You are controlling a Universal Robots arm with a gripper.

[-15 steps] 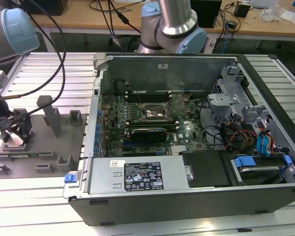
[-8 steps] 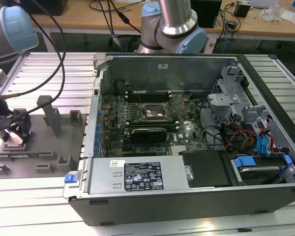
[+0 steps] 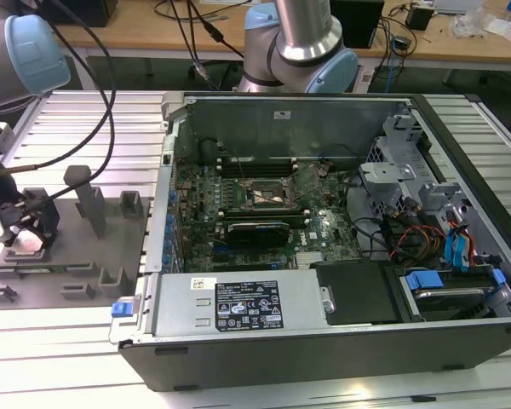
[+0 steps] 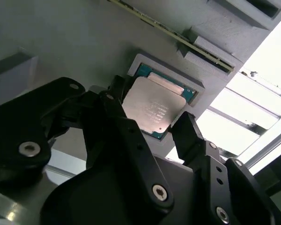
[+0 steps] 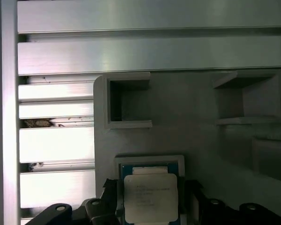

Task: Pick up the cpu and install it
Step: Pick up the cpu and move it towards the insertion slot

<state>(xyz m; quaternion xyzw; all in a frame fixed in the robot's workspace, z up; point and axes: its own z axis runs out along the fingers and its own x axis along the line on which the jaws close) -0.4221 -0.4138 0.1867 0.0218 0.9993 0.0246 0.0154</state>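
At the exterior view's left, the gripper (image 3: 23, 226) hung over the grey fixture plate (image 3: 72, 249). Its fingers (image 4: 187, 132) were spread, straddling the cpu (image 4: 154, 107) without clasping it. The cpu lay flat in its grey pocket (image 5: 150, 159). Further right stood the open computer case (image 3: 324, 351), with the motherboard socket frame (image 3: 268, 194) near its middle.

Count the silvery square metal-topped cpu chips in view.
1. The silvery square metal-topped cpu lies in a pocket of the grey plastic fixture plate, between the open fingers of the black end effector. Another could sit unseen in the motherboard socket.
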